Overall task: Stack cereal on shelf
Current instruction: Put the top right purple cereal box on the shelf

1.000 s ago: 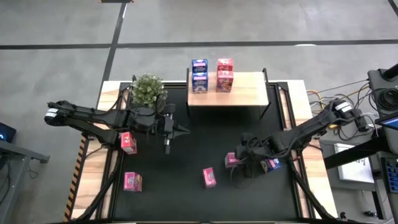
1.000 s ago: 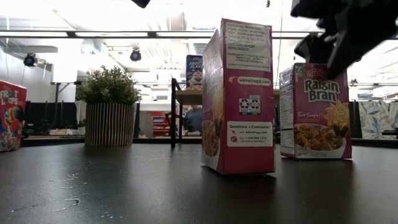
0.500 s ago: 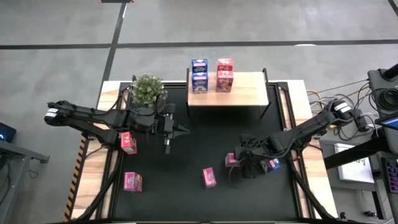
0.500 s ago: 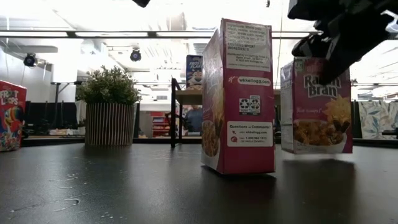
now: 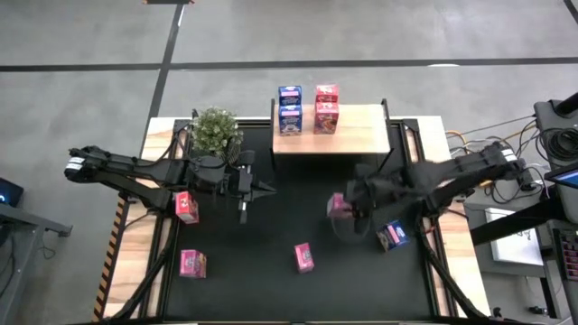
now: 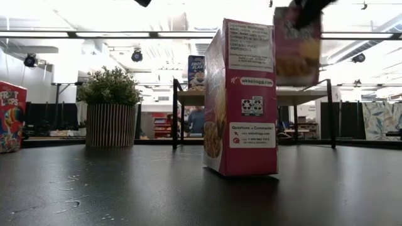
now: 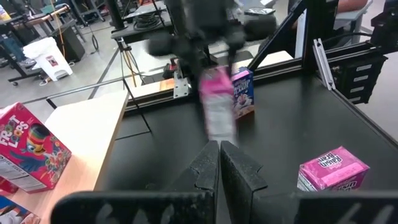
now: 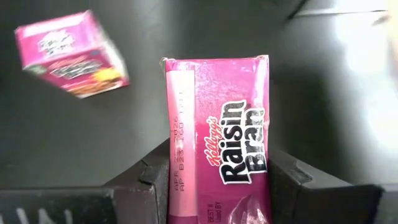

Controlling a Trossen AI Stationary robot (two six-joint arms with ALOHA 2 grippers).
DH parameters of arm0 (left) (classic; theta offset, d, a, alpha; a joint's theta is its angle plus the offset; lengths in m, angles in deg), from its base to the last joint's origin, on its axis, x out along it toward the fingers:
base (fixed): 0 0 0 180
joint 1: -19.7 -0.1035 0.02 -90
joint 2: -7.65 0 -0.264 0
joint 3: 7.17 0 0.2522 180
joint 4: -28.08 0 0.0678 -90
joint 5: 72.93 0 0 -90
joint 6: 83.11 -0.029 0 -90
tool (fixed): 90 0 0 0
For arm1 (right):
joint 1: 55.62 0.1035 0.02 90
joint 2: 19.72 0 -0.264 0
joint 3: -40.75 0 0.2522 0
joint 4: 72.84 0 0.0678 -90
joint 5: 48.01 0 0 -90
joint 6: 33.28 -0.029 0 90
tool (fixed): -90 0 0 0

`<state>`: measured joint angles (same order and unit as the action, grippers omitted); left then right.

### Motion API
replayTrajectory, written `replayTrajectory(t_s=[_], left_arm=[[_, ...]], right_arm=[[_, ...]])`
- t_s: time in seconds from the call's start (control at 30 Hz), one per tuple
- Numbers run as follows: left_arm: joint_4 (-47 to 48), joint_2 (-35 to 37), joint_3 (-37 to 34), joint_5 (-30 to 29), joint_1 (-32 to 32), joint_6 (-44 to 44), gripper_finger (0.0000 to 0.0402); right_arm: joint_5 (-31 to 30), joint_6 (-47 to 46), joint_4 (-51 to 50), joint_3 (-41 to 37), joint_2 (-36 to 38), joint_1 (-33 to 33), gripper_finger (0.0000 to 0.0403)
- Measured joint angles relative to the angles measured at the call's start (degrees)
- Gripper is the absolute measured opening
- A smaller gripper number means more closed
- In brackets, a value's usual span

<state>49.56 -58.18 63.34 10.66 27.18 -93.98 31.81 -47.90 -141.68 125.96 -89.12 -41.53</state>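
Your right gripper (image 8: 217,180) has a pink Raisin Bran box (image 8: 219,134) clamped, up off the table just short of the shelf (image 5: 357,135). Left gripper (image 7: 219,177) sits pinched shut beside the plant (image 5: 215,129).

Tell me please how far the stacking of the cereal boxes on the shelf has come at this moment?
Done: four boxes already sit on the shelf, two blue and two red. In hand: the right gripper holds a pink Raisin Bran box lifted off the table. The left gripper waits shut, beside the plant. Left: four boxes on the black table, two pink, one red and one blue.
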Motion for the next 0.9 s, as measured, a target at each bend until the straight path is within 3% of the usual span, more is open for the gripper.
replayTrajectory(t_s=[0.33,0.7,0.9], left_arm=[[0.05,0.0,0.0,0.0,0.0,-0.42,0.0],[0.16,0.0,0.0,0.0,-0.02,-0.72,0.0],[0.11,0.0,0.0,0.0,-0.02,-2.1,0.0]], right_arm=[[0.45,19.02,-13.67,16.88,0.01,-20.57,0.0159],[15.61,39.5,-12.73,18.04,-0.81,-49.27,0.0157],[21.55,44.3,-8.49,18.04,-4.16,-58.76,0.0157]])
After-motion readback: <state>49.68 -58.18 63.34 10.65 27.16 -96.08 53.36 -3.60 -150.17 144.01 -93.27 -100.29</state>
